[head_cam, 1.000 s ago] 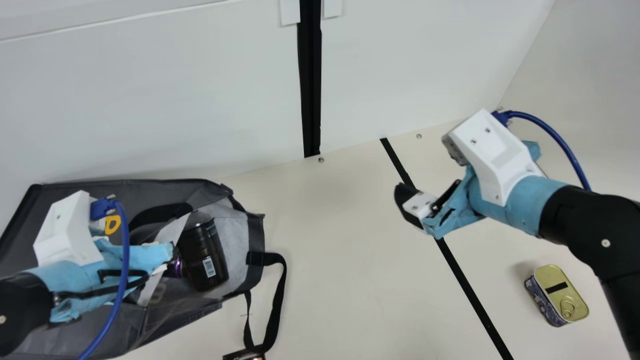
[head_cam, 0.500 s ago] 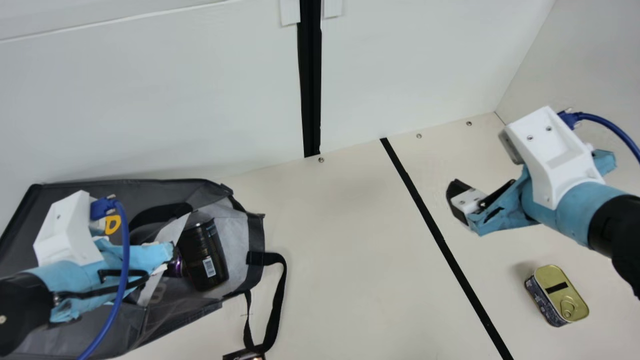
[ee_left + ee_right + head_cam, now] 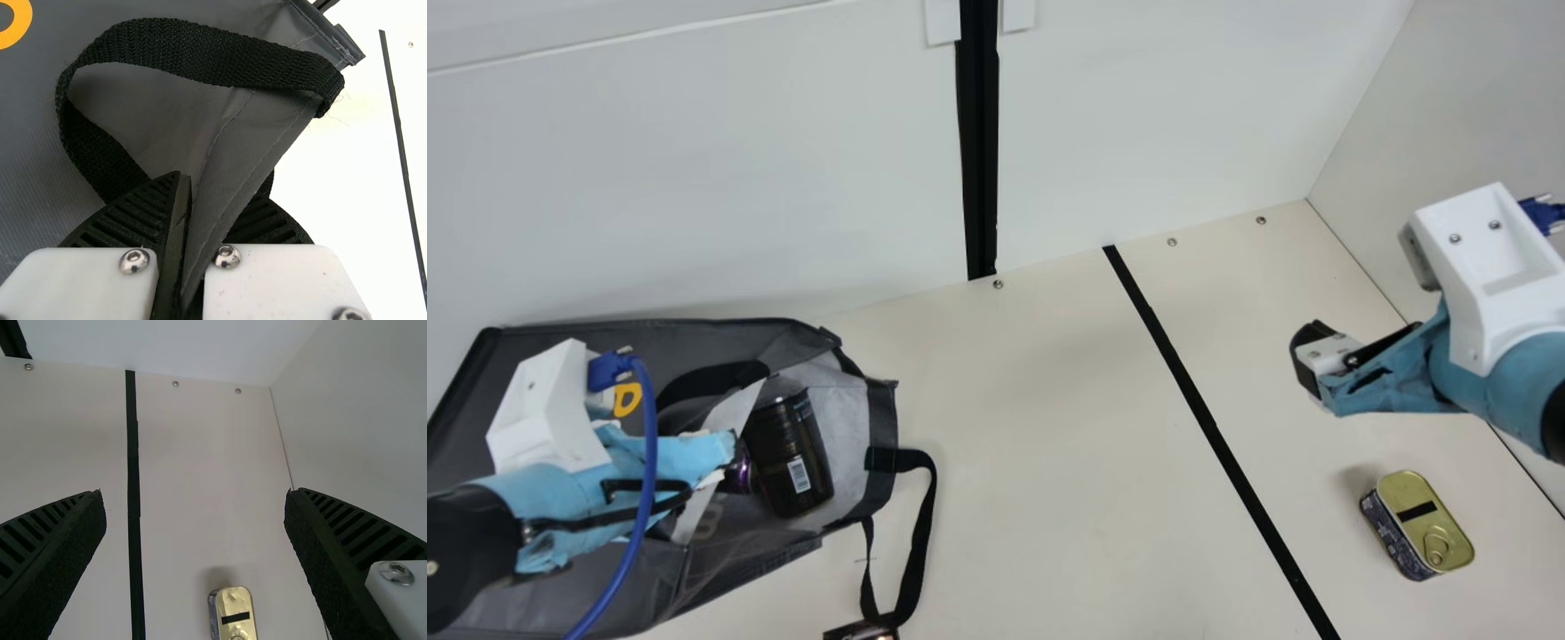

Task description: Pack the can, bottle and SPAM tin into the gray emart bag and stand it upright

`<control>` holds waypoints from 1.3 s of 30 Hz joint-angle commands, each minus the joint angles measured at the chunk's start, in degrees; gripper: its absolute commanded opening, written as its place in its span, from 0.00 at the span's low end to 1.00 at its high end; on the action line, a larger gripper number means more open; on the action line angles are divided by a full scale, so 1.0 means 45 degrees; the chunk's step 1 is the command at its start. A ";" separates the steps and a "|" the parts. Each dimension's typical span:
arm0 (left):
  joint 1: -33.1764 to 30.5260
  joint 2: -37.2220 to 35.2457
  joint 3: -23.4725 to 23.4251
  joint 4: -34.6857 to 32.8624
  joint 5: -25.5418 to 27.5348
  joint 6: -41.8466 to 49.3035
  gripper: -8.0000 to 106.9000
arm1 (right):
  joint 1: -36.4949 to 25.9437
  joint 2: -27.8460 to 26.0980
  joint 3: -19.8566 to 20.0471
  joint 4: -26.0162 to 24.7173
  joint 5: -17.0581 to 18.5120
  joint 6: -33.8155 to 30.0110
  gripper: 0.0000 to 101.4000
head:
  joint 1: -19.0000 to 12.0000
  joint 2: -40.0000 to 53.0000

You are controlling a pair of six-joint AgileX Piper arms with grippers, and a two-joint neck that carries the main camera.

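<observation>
The gray bag (image 3: 734, 582) lies on its side at the main view's left, its mouth facing right. Inside the mouth rests a dark bottle or jar (image 3: 790, 458), with something purple and shiny (image 3: 738, 471) beside it. My left gripper (image 3: 725, 458) is at the bag's opening; in the left wrist view the left gripper (image 3: 183, 200) is shut on the bag's gray edge (image 3: 230, 180). My right gripper (image 3: 1307, 360) hangs above the table's right part, and in the right wrist view the right gripper (image 3: 195, 497) is wide open and holds nothing. The SPAM tin (image 3: 1416, 524), gold-lidded, sits below it in the main view (image 3: 233, 613).
A black strap (image 3: 927, 533) of the bag trails onto the table, beside a small dark object (image 3: 861, 631) at the bottom edge. A black tape line (image 3: 1209, 427) crosses the table (image 3: 1049, 462). White walls (image 3: 711, 178) stand behind and at the right.
The right arm has moved to the right, off the black line's area, its gripper now nearer the right wall and above the tin. The left arm, bag and tin have stayed still.
</observation>
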 commanded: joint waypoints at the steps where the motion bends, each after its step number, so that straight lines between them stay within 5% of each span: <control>1: 0.0000 0.0000 0.0000 0.0000 0.0000 0.0000 0.00 | -0.0024 -0.0008 -0.0136 -0.0281 0.0270 0.0266 0.94 | -0.0289 -0.0011; 17: 0.0000 0.0000 0.0000 0.0000 0.0000 0.0000 0.00 | -0.0310 -0.0050 -0.1500 -0.1446 0.2471 0.1204 0.94 | -0.0289 -0.0011; 39: 0.0000 0.0000 0.0000 0.0000 0.0000 0.0000 0.00 | -0.2004 -0.0502 -0.0806 -0.0636 0.2514 0.0302 0.94 | -0.0289 -0.0011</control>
